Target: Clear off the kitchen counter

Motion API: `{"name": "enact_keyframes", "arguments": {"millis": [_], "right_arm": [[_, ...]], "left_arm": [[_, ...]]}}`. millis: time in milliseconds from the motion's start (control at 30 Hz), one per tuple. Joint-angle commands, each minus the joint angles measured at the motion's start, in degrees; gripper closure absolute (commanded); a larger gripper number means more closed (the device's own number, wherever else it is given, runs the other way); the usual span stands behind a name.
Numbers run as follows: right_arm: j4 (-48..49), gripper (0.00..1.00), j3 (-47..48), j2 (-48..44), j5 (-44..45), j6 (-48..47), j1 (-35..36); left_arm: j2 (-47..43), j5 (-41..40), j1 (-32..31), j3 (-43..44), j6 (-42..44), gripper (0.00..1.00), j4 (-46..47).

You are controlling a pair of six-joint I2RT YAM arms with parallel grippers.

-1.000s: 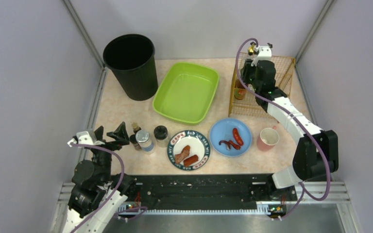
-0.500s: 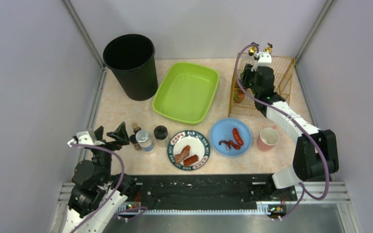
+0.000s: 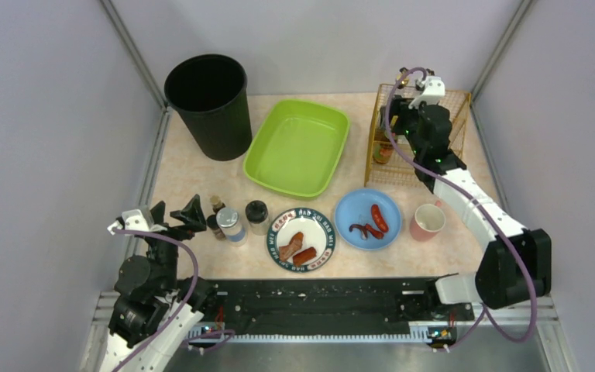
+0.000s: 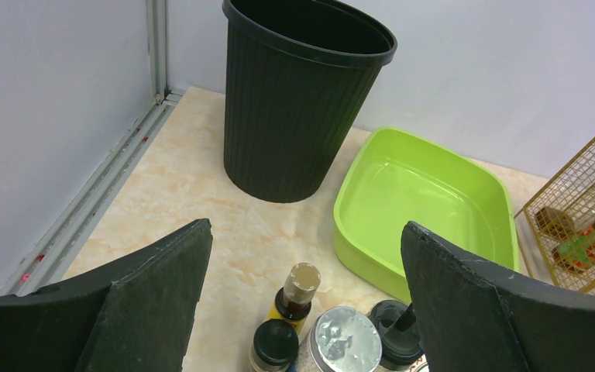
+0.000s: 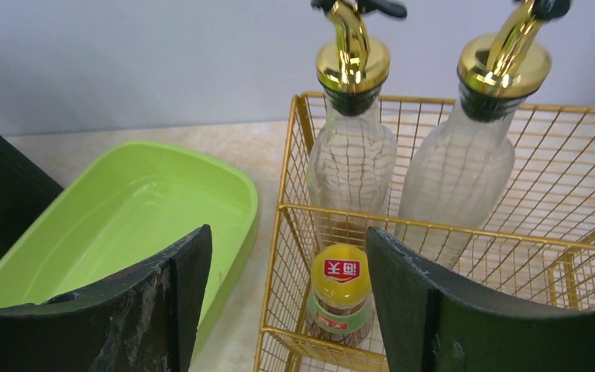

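Right wrist view: the right gripper (image 5: 287,240) has its jaws spread, gripping nothing, and faces a gold wire basket (image 5: 465,232). In it a yellow-capped jar (image 5: 341,283) sits before two gold-spouted bottles (image 5: 352,163), so the basket seems to be the condiment store. The jar's red label bears white characters I cannot read. The left gripper (image 4: 306,232), jaws likewise released and empty, hangs over small jars (image 4: 346,341) at the near left, idle and pointing level. The marbled surface (image 3: 194,167) spans the cell, carrying a bin (image 3: 209,105), tray (image 3: 298,147), patterned plate (image 3: 321,225), blue plate (image 3: 349,203) and cup (image 3: 428,221).
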Motion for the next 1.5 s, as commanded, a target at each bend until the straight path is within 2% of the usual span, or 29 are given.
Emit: {"name": "enact_keyframes", "arguments": {"millis": [0, 167, 433, 933, 1333, 1467], "right_arm": [[0.54, 0.28, 0.56, -6.52, -1.31, 0.29, 0.93], [-2.4, 0.28, -0.06, -11.48, -2.72, -0.21, 4.39], [-9.03, 0.29, 1.53, -11.84, -4.66, -3.64, 18.92], [-12.25, 0.3, 7.24, 0.43, -14.91, -7.82, 36.86], [-10.78, 0.23, 13.13, 9.09, -17.71, -16.03, 48.36], [-11.93, 0.16, 16.39, 12.52, -19.04, -18.82, 50.99]], "left_arm": [[-2.95, 0.61, -0.12, -0.42, 0.06, 0.04, 1.9], [-2.94, 0.71, -0.07, -0.39, 0.06, 0.04, 1.88], [-2.78, 0.34, -0.12, -0.5, 0.06, 0.04, 1.93], [-2.87, 0.01, -0.08, -0.38, -0.02, 0.04, 1.74], [-3.05, -2.17, -0.11, -0.16, -0.44, 0.01, 1.41], [-3.21, -3.01, -0.1, -0.03, -0.63, 0.01, 1.25]]}}
